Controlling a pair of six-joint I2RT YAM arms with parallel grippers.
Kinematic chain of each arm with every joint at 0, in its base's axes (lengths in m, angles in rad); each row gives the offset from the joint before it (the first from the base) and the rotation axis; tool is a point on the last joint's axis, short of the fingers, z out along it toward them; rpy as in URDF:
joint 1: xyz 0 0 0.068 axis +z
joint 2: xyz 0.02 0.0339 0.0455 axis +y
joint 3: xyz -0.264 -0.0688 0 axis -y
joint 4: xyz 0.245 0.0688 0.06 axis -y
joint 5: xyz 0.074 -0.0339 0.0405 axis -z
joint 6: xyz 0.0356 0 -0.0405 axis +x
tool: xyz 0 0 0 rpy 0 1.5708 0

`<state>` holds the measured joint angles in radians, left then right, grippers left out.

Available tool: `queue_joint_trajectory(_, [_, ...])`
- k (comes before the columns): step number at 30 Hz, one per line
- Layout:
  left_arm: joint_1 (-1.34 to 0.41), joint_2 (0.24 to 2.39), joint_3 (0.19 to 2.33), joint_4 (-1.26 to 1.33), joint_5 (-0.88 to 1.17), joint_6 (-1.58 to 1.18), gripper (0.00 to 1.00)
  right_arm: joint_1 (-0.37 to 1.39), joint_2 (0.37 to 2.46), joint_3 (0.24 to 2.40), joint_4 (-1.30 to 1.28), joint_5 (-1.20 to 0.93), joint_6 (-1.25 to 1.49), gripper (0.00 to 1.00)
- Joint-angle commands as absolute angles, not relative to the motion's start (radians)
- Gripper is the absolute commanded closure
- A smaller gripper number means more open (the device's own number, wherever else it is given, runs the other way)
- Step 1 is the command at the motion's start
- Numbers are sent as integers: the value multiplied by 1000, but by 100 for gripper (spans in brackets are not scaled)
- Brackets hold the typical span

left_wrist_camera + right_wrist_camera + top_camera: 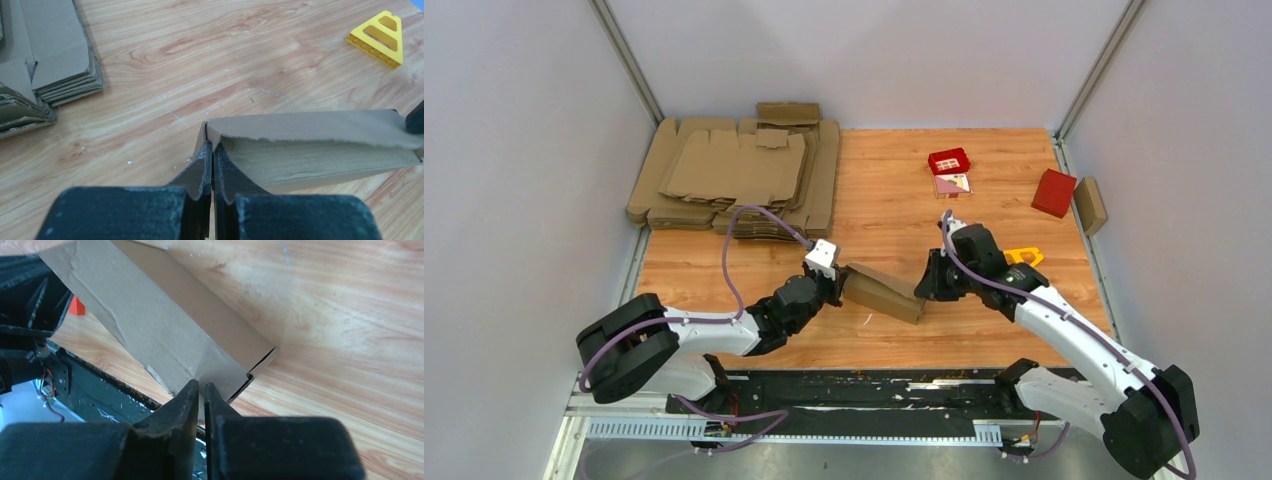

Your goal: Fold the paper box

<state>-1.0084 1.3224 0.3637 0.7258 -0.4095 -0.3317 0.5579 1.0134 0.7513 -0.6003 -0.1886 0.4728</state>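
Cardboard is dominating the scene: the paper box [882, 292], a plain brown oblong piece, is resting between the two arms on the near middle of the wooden worktop [884, 205], its long side running slantwise, with the left end sitting farther from the near edge than the right end. The left gripper [838, 284] is clenching a thin flap at the box's left end; in the left wrist view its black fingers are pressing together on the torn-looking cardboard edge. The right gripper [927, 284] is pressing on the lid at the box's right end, its jaws standing nearly together with no cardboard between them in the right wrist view.

A pile of flat cardboard blanks [734, 175] is lying at the far left corner. A red box [949, 160] is sitting toward the far edge, right of centre, with another red box [1054, 192] lying near the right edge, just beside a small brown cardboard block [1091, 205]. A yellow triangular plastic piece [1024, 257] is lying near the right arm.
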Motion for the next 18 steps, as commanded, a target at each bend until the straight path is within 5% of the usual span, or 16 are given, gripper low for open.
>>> queue_joint_trajectory(1, [-1016, 1334, 345, 584, -390, -332, 96, 554, 1009, 662, -530, -233, 492, 89])
queue_joint_trajectory(14, [-1015, 1238, 503, 173, -351, -396, 41, 554, 1043, 615, -498, -218, 472, 90])
queue_joint_trajectory(18, [-1015, 1147, 533, 20, -363, -420, 36, 554, 1039, 621, -504, -212, 466, 90])
